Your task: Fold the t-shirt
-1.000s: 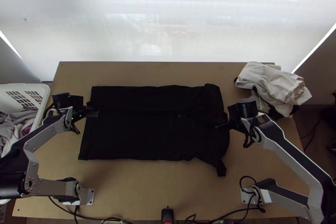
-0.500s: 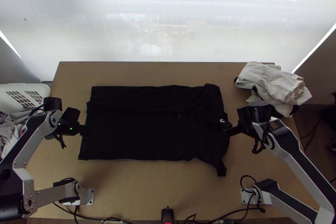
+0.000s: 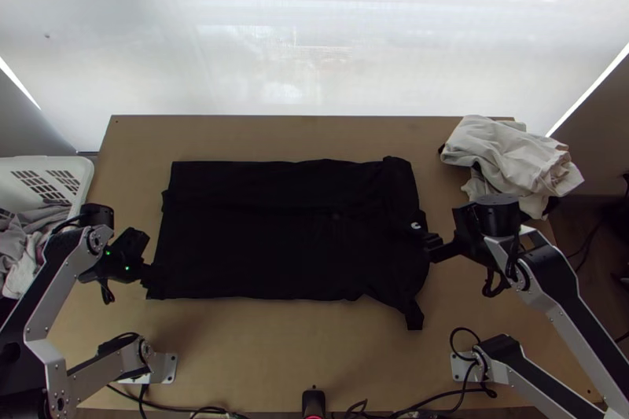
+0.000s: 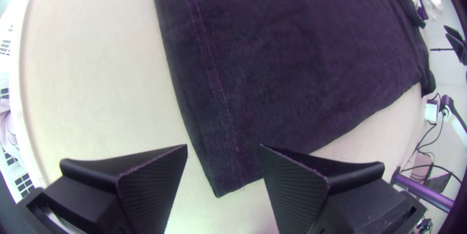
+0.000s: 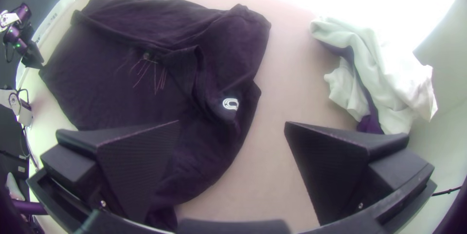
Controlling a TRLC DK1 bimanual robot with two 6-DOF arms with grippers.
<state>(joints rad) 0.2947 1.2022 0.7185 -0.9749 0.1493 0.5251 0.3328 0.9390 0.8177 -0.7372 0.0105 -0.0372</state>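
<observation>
At the table's near edge, a small black device (image 3: 314, 403) is cut off at the bottom of the top view, with dark cables (image 3: 464, 328) looping beside it. Both the left arm (image 3: 59, 293) and the right arm (image 3: 554, 273) run partly out of that view.

Farther in, the left gripper (image 3: 151, 273) is at the near left corner of the black t-shirt (image 3: 283, 246). In the left wrist view its fingers (image 4: 153, 185) stand well apart, with the cloth's corner between them, not pinched. The right gripper (image 3: 434, 244) is at the shirt's right end; in the right wrist view its fingers (image 5: 331, 166) are spread wide, gripping nothing, and one hides part of the fabric.

The shirt lies flat across the middle of the table, its far part folded over lengthwise; black on black, the layers are hard to tell apart. Its right end is rumpled, with a small white mark (image 5: 230, 103) and a narrow piece jutting toward the near side.

The table (image 3: 299, 356) is plain light wood. A white basket (image 3: 85, 175) at the left, holding crumpled clothes (image 3: 27, 242), is cut off. At the far right is a bunched heap of pale and dark cloth (image 3: 511, 156). Beyond the far edge hangs a bright white screen (image 3: 314, 42); dark floor (image 3: 586, 222) shows at the right.
</observation>
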